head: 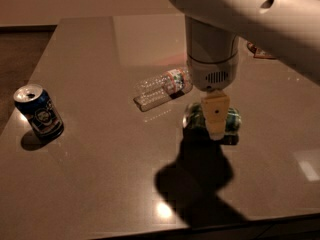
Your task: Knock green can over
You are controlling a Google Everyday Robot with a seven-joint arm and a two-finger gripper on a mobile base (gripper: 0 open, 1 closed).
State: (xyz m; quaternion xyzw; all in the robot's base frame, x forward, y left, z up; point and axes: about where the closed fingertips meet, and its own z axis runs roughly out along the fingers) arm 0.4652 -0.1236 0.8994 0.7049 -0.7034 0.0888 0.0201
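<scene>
The green can [233, 120] is at the middle right of the brown table [90, 184]. It seems to lie on its side, long axis left to right, with a pale end facing left. My gripper [216, 130] hangs straight down from the big white arm [212, 54], directly in front of the can's middle and covering part of it. Whether it touches the can cannot be told.
A clear plastic bottle [164, 87] lies on its side just behind and left of the green can. A blue can [39, 112] with a white emblem stands near the left edge. A packet [259, 50] shows at the back right behind the arm.
</scene>
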